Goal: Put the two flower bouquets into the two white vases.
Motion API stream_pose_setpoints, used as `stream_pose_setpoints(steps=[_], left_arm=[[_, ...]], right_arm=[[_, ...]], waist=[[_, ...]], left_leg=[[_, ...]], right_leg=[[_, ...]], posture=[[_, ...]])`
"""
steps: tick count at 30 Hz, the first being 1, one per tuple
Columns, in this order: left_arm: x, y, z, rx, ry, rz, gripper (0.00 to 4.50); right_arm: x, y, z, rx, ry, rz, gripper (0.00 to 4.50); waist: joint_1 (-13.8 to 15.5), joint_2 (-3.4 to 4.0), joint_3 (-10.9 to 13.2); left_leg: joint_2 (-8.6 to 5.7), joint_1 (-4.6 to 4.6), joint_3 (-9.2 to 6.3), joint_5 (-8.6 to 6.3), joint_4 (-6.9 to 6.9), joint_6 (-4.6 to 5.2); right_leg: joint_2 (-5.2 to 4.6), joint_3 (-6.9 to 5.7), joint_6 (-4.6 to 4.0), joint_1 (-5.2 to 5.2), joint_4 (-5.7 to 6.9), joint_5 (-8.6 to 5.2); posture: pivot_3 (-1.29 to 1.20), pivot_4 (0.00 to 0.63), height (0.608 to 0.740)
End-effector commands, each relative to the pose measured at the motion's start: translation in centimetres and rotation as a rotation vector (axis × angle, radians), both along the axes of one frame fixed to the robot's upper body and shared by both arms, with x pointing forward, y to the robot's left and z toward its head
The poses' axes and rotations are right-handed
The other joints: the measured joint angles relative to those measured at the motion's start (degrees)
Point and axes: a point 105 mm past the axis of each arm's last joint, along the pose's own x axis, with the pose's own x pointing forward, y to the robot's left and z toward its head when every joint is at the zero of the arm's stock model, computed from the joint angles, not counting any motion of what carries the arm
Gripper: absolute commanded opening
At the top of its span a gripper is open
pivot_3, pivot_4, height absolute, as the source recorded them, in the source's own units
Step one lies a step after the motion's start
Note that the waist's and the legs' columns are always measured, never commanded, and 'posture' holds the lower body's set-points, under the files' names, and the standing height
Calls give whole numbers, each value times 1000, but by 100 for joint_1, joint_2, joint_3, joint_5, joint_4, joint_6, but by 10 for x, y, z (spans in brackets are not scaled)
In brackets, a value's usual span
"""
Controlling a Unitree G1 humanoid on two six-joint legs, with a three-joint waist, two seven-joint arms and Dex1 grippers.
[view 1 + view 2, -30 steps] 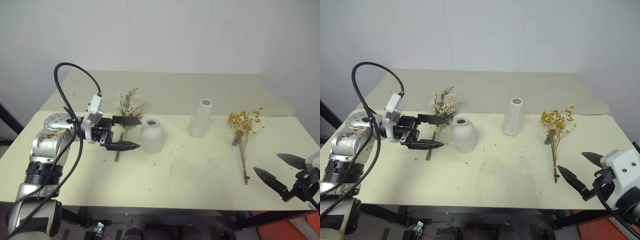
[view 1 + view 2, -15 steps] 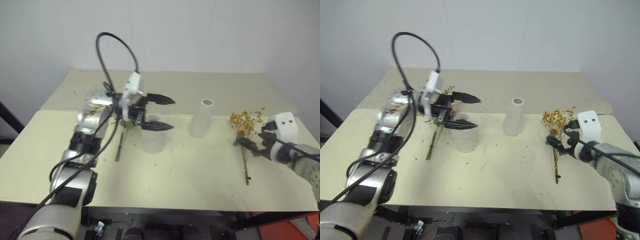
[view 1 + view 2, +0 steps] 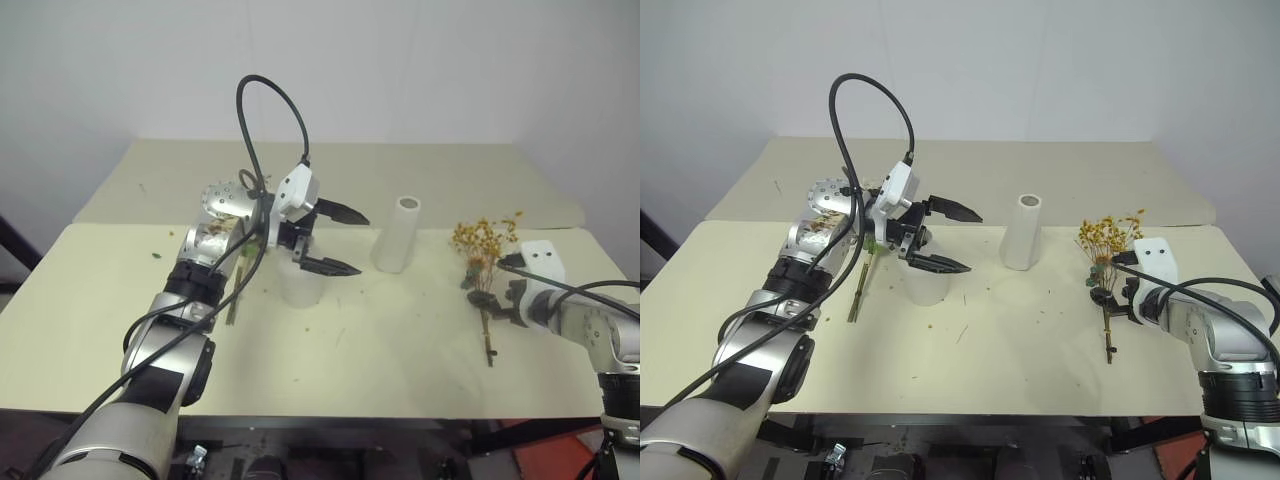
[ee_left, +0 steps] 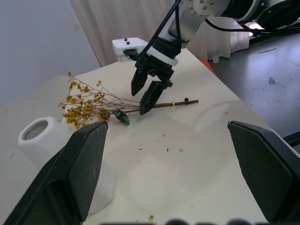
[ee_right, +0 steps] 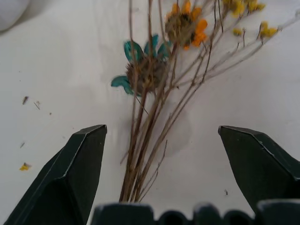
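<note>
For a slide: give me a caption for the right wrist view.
Open right end effector straddling the brown stems of the yellow bouquet lying on the table.

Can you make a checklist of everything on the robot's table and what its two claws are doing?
Surface: pale table, small crumbs.
Job's things: yellow bouquet lying flat; pink bouquet lying behind the left arm; tall vase and squat vase upright, both empty.
Clutter: nothing seen.
Grippers: left gripper open over the squat vase; right gripper open, straddling the yellow bouquet's stems.
Cables: black cable looping above the left arm.
Surroundings: plain wall.
</note>
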Motion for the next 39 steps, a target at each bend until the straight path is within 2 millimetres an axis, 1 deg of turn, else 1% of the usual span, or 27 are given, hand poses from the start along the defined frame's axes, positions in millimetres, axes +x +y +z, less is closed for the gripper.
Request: stream_pose_setpoints(steps=[1,5,8,10,15,17,18,19,21,23,24,25,28,30,31,33,35,36,39], left_arm=[[-1,3,4,-11,-31,9,4500],[0,5,4,-19,-31,25,4500],[0,7,4,-24,-31,32,4500],[0,8,4,-25,-30,38,4500],[1,12,3,-24,-30,52,4500],[1,13,5,-31,-30,53,4500],[1,14,8,-45,-28,57,4500],[1,15,11,-58,-26,60,4500],[2,18,15,-75,-22,68,4500],[2,20,16,-84,-15,79,4500],[3,22,16,-89,-9,84,4500],[3,23,16,-93,-1,87,4500],[2,28,21,-126,17,92,4500],[1,32,25,-153,26,95,4500],[0,34,26,-160,28,101,4500],[0,37,25,-155,30,118,4500],[0,41,21,-134,30,138,4500],[0,42,20,-127,30,147,4500],[-1,48,21,-130,29,169,4500]], right_arm=[[6,-5,5,-2,-15,-13,3239],[10,-4,-4,2,19,3,1819],[13,-2,-6,4,28,15,699],[15,-2,-5,6,27,18,38],[17,0,-2,13,4,9,11],[19,0,5,-30,-54,5,11],[25,-1,18,-66,-148,-10,11],[32,-6,36,-123,-269,-49,11],[41,-12,78,-190,-516,-118,11],[45,-11,110,-179,-689,-167,11],[47,-7,127,-150,-774,-179,11],[48,-4,141,-125,-833,-185,11],[49,13,186,43,-1060,-145,11],[49,21,212,138,-1184,-153,11],[51,26,221,168,-1216,-148,11],[56,42,232,178,-1244,-100,11],[57,67,241,192,-1286,2,11],[57,77,244,191,-1303,37,11],[54,95,248,278,-1334,119,11]], waist=[[-16,0,0],[-22,0,0],[-13,0,0],[-19,0,0],[-26,0,0],[-31,0,0],[-33,0,0],[-38,1,0],[-45,5,3],[-41,8,5],[-53,10,6],[-78,13,8],[-115,16,10],[-141,17,10],[-152,18,11],[-152,20,12],[-156,22,13],[-160,22,13],[-162,24,14]], left_leg=[[1,1,0,0,-1,0],[1,0,0,0,-2,0],[1,2,0,0,0,0],[1,5,0,0,0,0],[2,8,0,0,-1,0],[2,8,0,0,0,0],[2,8,0,0,0,0],[2,9,0,0,-1,0],[1,7,0,0,-1,0],[0,3,1,0,-2,0],[0,1,1,0,-1,0],[1,1,1,0,-2,0],[1,4,0,1,-5,0],[3,7,-2,1,-7,0],[3,8,-2,0,-7,0],[2,7,-2,1,-7,0],[2,8,-2,1,-9,0],[3,10,-2,1,-11,0],[3,12,-2,1,-16,0]], right_leg=[[0,0,-1,0,0,1],[1,0,-8,-2,0,5],[1,0,-5,0,1,4],[1,0,-3,3,1,4],[2,1,-2,5,1,2],[3,1,-2,5,1,3],[2,1,-1,5,2,2],[3,1,-1,4,3,2],[2,3,3,-1,6,0],[1,3,5,-3,4,-1],[1,3,2,-5,4,1],[1,4,-1,-6,4,3],[2,2,-10,-5,6,9],[3,2,-24,-2,6,17],[3,2,-25,-2,7,18],[2,2,-26,-2,9,19],[3,2,-27,-4,10,19],[3,2,-28,-4,10,19],[4,2,-28,-4,12,20]], posture=[[0,150,740],[0,150,740],[0,150,740],[0,150,740],[0,150,740],[0,150,740],[0,150,740],[0,150,740],[0,150,740],[0,150,740],[0,150,740],[0,150,740],[0,150,740],[0,150,740],[0,150,740],[0,150,740],[0,150,740],[0,150,740],[0,150,740]])
